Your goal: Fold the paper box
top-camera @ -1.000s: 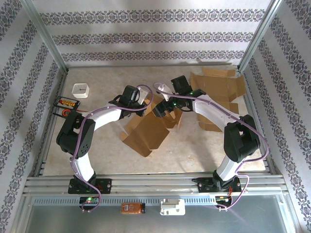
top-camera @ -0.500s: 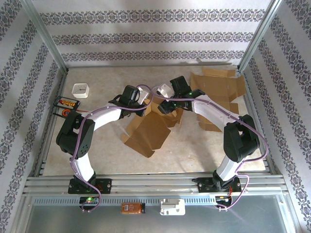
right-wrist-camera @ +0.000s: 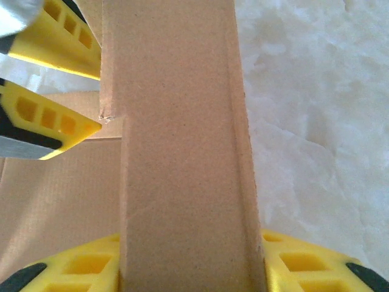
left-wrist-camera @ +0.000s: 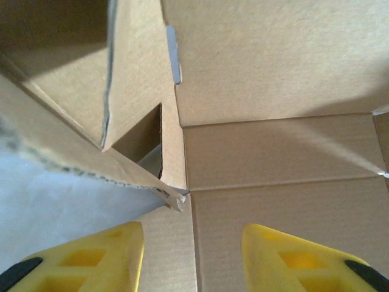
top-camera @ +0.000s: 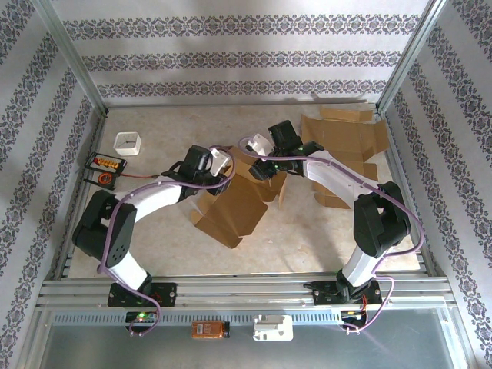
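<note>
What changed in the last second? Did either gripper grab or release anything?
The left gripper opened against the box, and its arm's elbow sank down and to the left. The right gripper closed on a flap. The box, the flat cardboard and the white cube stayed put.

The paper box [top-camera: 234, 207] is plain kraft brown, as are the flat cardboard sheets [top-camera: 346, 142] at two o'clock. The table [top-camera: 169, 127] is pale beige, faintly marbled (nearly cream in the right wrist view). The left tool [left-wrist-camera: 193, 237] and right tool [right-wrist-camera: 189, 249] are yellow with black pads. White walls [top-camera: 231, 58] carry dark floral bands. The left arm [top-camera: 154, 196] and right arm [top-camera: 338, 178] are white with black joints.
</note>
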`<state>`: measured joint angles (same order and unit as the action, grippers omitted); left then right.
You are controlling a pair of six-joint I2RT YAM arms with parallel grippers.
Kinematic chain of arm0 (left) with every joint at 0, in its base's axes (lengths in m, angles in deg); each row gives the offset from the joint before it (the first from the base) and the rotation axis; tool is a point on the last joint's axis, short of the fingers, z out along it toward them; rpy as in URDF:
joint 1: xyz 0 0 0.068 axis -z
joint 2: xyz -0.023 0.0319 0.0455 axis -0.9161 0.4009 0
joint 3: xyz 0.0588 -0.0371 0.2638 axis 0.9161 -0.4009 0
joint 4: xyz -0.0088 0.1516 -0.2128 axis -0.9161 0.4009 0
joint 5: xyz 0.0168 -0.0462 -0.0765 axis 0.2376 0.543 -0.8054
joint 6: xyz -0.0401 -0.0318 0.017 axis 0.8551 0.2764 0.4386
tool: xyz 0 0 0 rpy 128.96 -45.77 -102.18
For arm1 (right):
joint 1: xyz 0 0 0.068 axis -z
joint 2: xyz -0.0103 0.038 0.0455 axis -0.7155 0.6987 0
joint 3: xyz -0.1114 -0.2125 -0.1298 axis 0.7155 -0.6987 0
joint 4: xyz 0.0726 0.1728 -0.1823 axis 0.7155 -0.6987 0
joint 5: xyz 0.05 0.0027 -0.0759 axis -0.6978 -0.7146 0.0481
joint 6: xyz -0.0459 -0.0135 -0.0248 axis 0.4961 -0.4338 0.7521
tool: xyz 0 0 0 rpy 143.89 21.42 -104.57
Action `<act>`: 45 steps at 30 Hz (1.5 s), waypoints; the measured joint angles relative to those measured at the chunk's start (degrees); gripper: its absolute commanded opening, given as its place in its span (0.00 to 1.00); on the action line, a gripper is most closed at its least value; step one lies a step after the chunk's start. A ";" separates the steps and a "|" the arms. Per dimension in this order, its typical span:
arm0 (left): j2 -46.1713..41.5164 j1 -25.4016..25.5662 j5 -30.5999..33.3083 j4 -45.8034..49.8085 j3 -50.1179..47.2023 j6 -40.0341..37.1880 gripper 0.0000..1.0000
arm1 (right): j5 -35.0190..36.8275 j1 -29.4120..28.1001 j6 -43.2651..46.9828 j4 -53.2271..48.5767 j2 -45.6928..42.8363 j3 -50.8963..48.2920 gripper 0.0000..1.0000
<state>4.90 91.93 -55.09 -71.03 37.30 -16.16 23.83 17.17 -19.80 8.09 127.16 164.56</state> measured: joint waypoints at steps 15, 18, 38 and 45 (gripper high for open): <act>-18.51 -7.96 -6.60 -0.07 -2.32 -10.78 0.57 | -0.55 0.00 0.39 0.00 -0.02 0.00 0.44; -16.09 -13.66 -6.86 1.11 0.20 -12.48 0.55 | -0.81 0.00 0.39 0.00 -0.02 0.00 0.44; 11.56 -16.68 -24.15 18.14 21.03 -33.68 0.47 | -1.57 0.00 1.70 -0.90 0.57 1.05 0.44; 14.69 -16.50 -29.97 21.84 25.03 -35.67 0.42 | -1.57 -0.15 1.75 -1.01 1.16 1.49 0.44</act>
<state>19.59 75.42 -85.05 -49.19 62.33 -51.83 22.26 17.02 -18.05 7.08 128.32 166.05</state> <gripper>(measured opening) 0.446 0.440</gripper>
